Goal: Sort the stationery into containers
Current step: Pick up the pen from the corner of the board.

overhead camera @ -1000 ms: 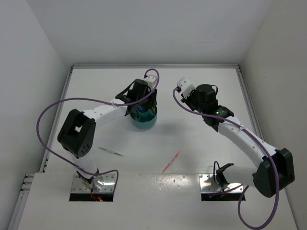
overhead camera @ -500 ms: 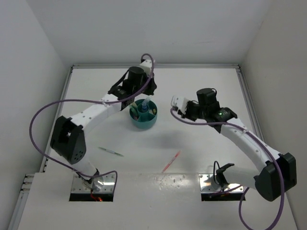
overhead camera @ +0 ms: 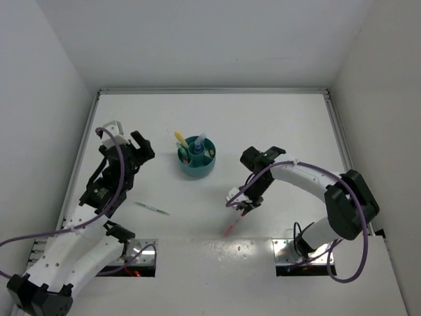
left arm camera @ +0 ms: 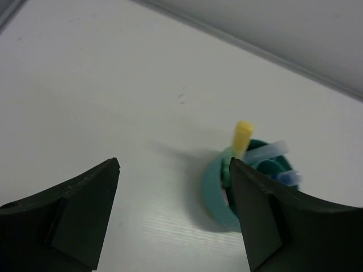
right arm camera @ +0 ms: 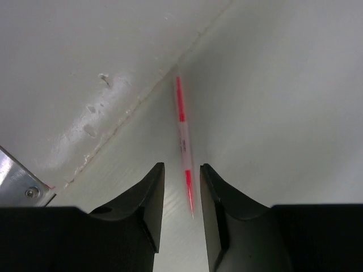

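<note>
The round teal tub (overhead camera: 197, 166) stands mid-table and holds a yellow stick (overhead camera: 179, 137), a light-blue stick (overhead camera: 200, 139) and a blue-capped bottle (overhead camera: 195, 153). In the left wrist view the tub (left arm camera: 217, 191), yellow stick (left arm camera: 243, 137) and light-blue stick (left arm camera: 267, 152) show ahead. My left gripper (overhead camera: 139, 149) is open and empty, left of the tub (left arm camera: 174, 170). A thin red pen (right arm camera: 182, 122) lies on the table. My right gripper (right arm camera: 181, 175) is open, its jaws either side of the pen's far tip without touching it. In the top view it (overhead camera: 242, 205) covers the pen's (overhead camera: 230, 228) upper end. A white pen (overhead camera: 152, 208) lies at the near left.
White walls enclose the table on three sides. The seam of the front panel (right arm camera: 130, 110) runs just beside the red pen. The arm base plates (overhead camera: 128, 255) sit at the near edge.
My left arm has pulled back from over the tub to the left. My right arm has swung down from beside the tub to the red pen.
</note>
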You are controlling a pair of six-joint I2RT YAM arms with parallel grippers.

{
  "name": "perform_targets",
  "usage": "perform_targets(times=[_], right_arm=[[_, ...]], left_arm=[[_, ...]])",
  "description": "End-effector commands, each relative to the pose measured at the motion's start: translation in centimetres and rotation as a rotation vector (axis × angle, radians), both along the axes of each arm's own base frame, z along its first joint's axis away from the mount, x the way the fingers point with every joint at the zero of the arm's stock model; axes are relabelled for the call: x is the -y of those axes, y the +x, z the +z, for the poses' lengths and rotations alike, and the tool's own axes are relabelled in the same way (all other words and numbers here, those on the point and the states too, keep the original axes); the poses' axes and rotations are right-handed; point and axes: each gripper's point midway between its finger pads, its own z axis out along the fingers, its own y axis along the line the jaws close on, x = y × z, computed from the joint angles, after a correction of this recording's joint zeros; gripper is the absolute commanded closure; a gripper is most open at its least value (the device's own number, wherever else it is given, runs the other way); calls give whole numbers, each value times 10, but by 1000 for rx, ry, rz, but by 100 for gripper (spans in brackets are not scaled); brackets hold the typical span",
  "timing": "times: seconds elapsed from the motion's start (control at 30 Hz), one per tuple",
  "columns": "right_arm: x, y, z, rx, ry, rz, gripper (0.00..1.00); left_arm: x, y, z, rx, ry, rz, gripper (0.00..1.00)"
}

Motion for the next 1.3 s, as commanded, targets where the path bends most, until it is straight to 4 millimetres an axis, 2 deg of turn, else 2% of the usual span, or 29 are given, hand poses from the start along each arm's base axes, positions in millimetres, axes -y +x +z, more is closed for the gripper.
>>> perform_targets(times=[0.0,0.07,0.1,0.13,0.2,0.27,0.3,0.47,0.53,0.57,0.63,0.83,1.1,1.23,1.27], right_arm=[[-20,-11,10,14,83,127,69],[-22,-15,1,1,56,145,72],[-20,-23,-7,4,36,174,72],[-20,-26,-13,-7,8,165,72],[-23,-25,-24,24,-22,170,73],[-27,-21,-30,64,-35,167,73],[-26,-21,-32,61,-38,159,73],[-32,-15,-49,140,-90,165,73],[-28,-11,-55,174,-126,153,73],[-25,-15,-61,170,-150,157,73],[-26,-12,-63,198,-164,160,73],[-24,-22,-70,192,-184,187,73],[-19,-17,-85,264,-250,206,75],[-16,-18,-91,291,-270,214,81],[-16,-18,-91,291,-270,214,88]], left_arm=[[-33,-6,-23,-59,19,143,18],[-36,-4,-32,-83,25,151,21],[-35,-2,-39,-105,36,152,21],[-41,-2,-43,-119,29,187,25],[-47,-2,-51,-148,24,222,27],[-55,-2,-51,-146,11,255,27],[-53,-2,-56,-157,10,242,27],[-56,0,-54,-149,1,253,27],[-56,-1,-52,-140,-3,253,27],[-56,-1,-52,-140,-3,253,27],[-56,-1,-52,-140,-3,253,27],[-56,-1,-52,-140,-3,253,27],[-55,-1,-52,-142,-6,245,27],[-55,-1,-52,-142,-6,245,27],[-55,-1,-52,-142,-6,245,27]])
